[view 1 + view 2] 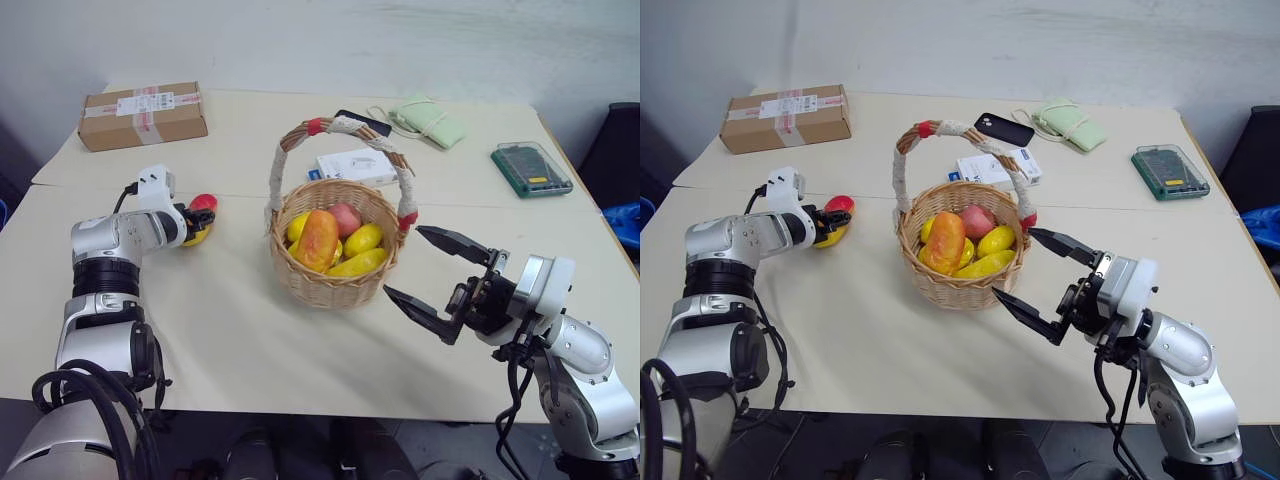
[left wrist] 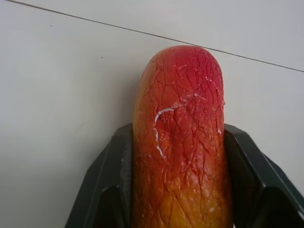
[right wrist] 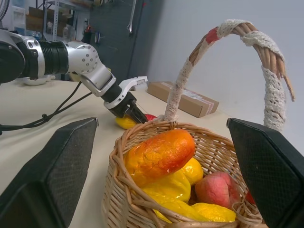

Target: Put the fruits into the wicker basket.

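left gripper (image 2: 178,209) fingers pinching elongated fruit (image 2: 183,137) on table (image 1: 230,330), left of wicker basket (image 1: 335,280) | right gripper (image 1: 432,272) fingers spread, empty | risk: glossy fruit slipping out on lift, snagging basket handle (image 1: 340,128)

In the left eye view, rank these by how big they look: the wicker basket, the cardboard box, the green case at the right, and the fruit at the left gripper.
1. Wicker basket, handle included.
2. Cardboard box, though it lies farther back, so its true size is unsure.
3. Green case.
4. Fruit between the left gripper's fingers, partly hidden.
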Controlling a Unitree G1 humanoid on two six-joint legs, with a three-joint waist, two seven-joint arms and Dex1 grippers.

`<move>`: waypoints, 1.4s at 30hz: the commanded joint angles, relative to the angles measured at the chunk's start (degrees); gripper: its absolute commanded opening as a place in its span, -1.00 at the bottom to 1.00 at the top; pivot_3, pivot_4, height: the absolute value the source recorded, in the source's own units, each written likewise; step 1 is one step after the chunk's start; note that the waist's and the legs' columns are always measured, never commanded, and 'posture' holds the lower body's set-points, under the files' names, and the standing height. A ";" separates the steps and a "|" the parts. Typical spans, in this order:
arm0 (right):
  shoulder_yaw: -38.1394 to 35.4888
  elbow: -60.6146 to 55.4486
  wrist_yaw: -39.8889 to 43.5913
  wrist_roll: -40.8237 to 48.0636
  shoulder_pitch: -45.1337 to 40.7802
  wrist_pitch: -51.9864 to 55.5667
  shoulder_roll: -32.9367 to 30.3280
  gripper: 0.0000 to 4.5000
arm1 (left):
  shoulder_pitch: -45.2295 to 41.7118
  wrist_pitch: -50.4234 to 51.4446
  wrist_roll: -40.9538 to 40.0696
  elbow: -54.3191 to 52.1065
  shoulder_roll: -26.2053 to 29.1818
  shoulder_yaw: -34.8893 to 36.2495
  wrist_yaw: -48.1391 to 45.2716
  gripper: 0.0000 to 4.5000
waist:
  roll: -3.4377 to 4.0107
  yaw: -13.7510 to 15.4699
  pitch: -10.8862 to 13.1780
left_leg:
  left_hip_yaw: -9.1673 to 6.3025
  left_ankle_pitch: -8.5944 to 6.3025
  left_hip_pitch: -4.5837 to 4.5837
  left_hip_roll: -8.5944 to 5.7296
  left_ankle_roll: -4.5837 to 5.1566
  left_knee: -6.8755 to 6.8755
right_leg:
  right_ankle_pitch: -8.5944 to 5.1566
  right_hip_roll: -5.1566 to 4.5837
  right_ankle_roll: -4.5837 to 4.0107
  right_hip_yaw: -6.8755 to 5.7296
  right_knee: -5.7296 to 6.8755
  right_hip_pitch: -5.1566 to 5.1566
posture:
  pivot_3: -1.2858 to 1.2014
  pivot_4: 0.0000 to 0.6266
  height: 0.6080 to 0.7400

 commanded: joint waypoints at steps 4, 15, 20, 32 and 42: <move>-3.45 0.38 1.58 0.33 0.70 -3.46 -0.40 1.00 | 0.04 -9.35 -2.44 -11.28 14.51 -1.12 -27.83 -0.13 | -0.08 -1.05 0.08 | 0.05 0.02 -0.03 0.08 -0.08 -0.10 | -0.02 0.09 -0.03 0.03 0.00 -0.10 | 0.03 -0.52 1.00; -12.04 0.07 2.88 3.94 6.38 -4.04 -2.20 1.00 | 11.15 -10.21 -14.44 -42.65 21.21 -12.16 -66.48 -0.13 | 0.27 0.07 0.20 | -0.14 0.13 0.09 0.00 0.00 -0.22 | -0.05 -0.02 -0.12 -0.05 -0.13 0.15 | 0.03 -0.52 1.00; -11.32 -2.43 1.11 3.06 8.82 -3.18 -1.96 1.00 | 7.70 -11.71 -10.75 -45.64 4.50 -17.07 -52.71 -0.13 | 0.30 -0.05 0.19 | -0.23 0.13 0.00 -0.21 0.28 -0.09 | 0.14 -0.13 0.18 0.05 -0.19 0.27 | 0.03 -0.52 1.00; -9.24 -4.38 -2.93 0.96 11.37 -2.98 0.47 1.00 | 6.81 -12.72 -4.78 -49.35 -4.18 -21.11 -39.65 0.43 | 0.37 -1.24 0.22 | -0.08 0.23 0.08 -0.10 0.07 -0.27 | 0.15 0.07 0.20 0.33 -0.18 0.10 | 0.03 -0.52 1.00; -10.33 6.67 3.81 -1.14 14.99 -10.00 2.02 1.00 | 14.04 -16.47 -12.22 -51.01 8.24 -12.53 -51.90 0.99 | 0.42 -1.55 0.24 | 0.03 0.25 0.21 -0.09 0.04 -0.35 | 0.14 0.10 0.19 0.39 -0.16 0.13 | 0.03 -0.52 1.00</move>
